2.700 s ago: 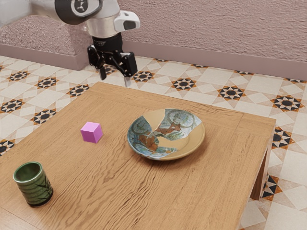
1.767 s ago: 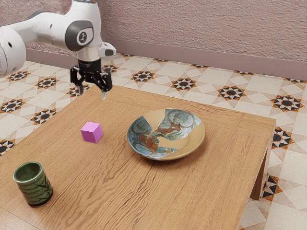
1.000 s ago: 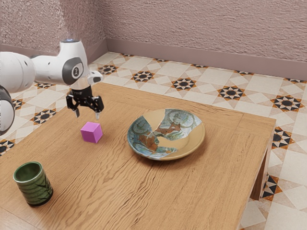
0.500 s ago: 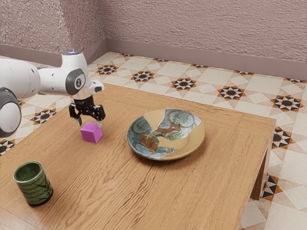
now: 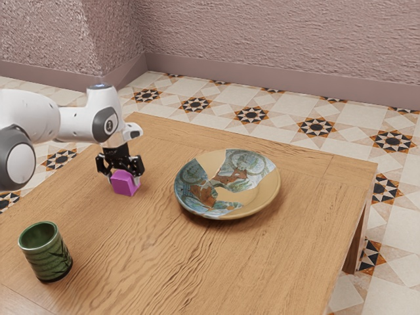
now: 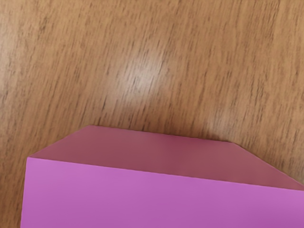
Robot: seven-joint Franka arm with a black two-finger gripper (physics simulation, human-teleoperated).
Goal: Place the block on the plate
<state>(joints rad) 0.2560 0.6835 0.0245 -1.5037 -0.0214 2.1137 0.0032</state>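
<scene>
My gripper (image 5: 125, 180) is low over the table on the exterior view's left, its fingers open and straddling the pink-purple block (image 5: 123, 185). The black finger linkages stand just above the block's upper part, and the block rests on the wood. In the wrist view the block (image 6: 161, 199) is large and close under the hand, its top face and one side showing. Toward the exterior view's right of the block sits the wide plate (image 5: 226, 184), patterned in blue, tan and brown, apart from both block and gripper.
A green ribbed cup (image 5: 46, 252) stands near the exterior view's lower left, on the wooden table (image 5: 197, 262). The table's far edge runs behind the block and plate, with patterned floor and a pink wall beyond.
My arm came over from above the table's far edge and lowered my gripper down around the block. Over the last half second it sank a little further. Block, plate and cup have stayed put.
</scene>
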